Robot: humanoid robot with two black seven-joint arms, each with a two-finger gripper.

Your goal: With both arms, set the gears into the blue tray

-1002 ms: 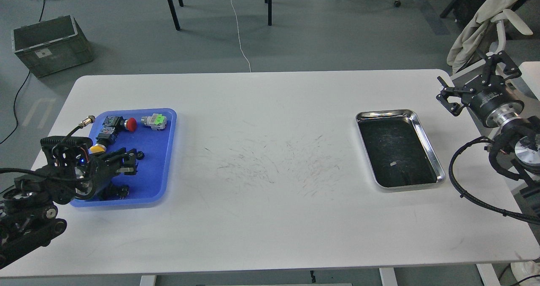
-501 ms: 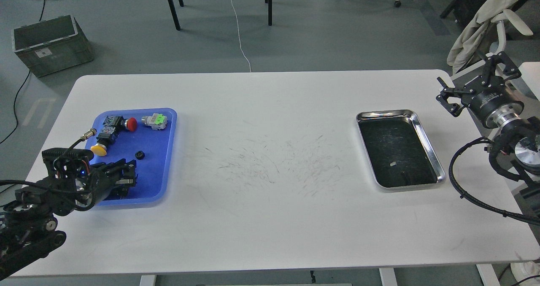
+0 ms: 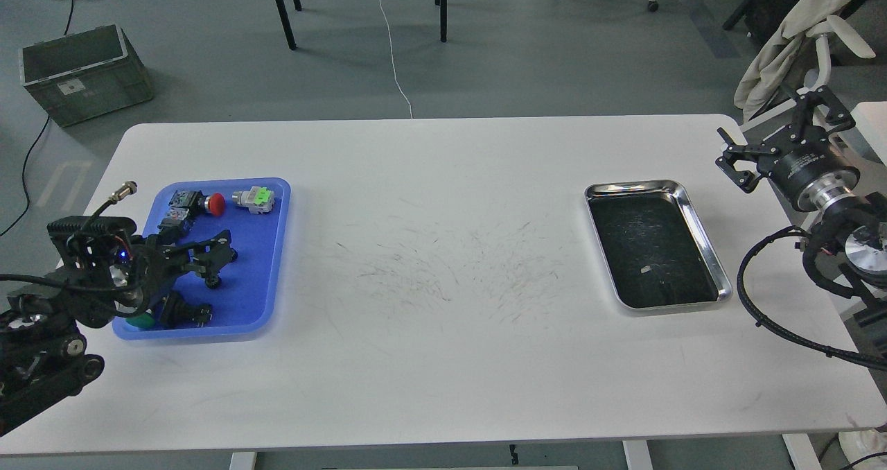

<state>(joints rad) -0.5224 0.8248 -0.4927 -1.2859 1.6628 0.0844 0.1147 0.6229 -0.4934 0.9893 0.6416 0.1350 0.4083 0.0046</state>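
Since both gears belong in the blue tray (image 3: 267, 262) at the worktop's (image 3: 443, 179) left end, what counts is the left end effector (image 3: 220, 265) vs. the gear (image 3: 233, 254). The gear is a tiny dark knob on the tray floor about mid-tray, right at the tip of the far finger. It's dark on dark, so can't say if they touch. Being round, it has no long axis to line up with. Can't pick out the 2nd gear.

Left end effector is released, fingers splayed and pointing right across the tray, nothing carried. It's by far the nearer arm. Right end effector (image 3: 779, 137) hangs off the worktop's far right edge past the steel tray (image 3: 693, 206), also spread wide and empty.

Other bits in the tray: red-cap switch (image 3: 208, 203), grey/green switch (image 3: 254, 198) and green-button switch (image 3: 173, 312) near the front rim.

Vs. 0.5 s ago:
- Left end effector was lower, at the tray's near edge, fingers looking closed. The gear lay clear of it, beyond the tips.
- Now it's further in with the fingers spread, and the arm hides the yellow button.
- Right arm is approx. unchanged.

My read: gear's already placed, left arm is just clearing off.
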